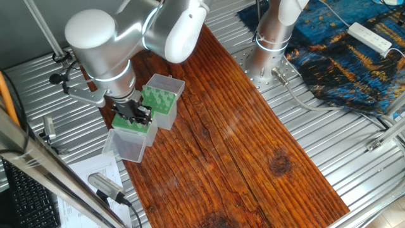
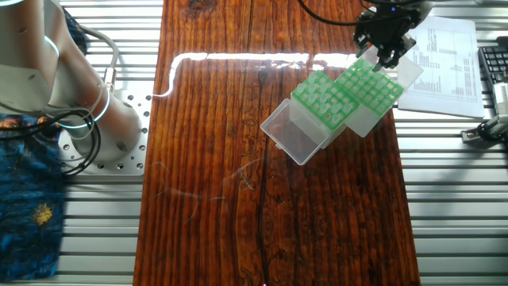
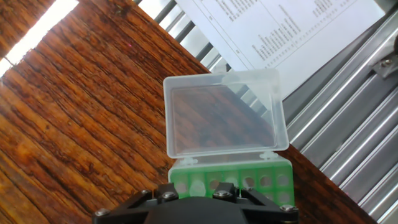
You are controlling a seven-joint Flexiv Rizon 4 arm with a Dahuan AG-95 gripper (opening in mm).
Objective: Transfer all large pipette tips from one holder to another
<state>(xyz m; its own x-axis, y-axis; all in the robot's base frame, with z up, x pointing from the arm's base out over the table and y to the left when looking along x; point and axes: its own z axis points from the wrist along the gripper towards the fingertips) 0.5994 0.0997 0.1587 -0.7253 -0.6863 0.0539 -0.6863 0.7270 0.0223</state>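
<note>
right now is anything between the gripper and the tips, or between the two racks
Nothing visible blocks either. The gripper hangs directly over one green rack, and both clear lids are flipped open, away from the holes. The other rack, where pale tips show, sits right beside it with nothing between.

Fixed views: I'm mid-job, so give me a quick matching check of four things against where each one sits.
Things:
1. gripper
2. printed sheet
3. power strip
4. clear lid of the rack away from the gripper

Places:
A. on the blue patterned cloth
B. lying open on the wooden board
C. over a green rack at the board's edge
D. on the metal slats beside the board

Pairs: 1-C, 2-D, 3-A, 4-B
</note>
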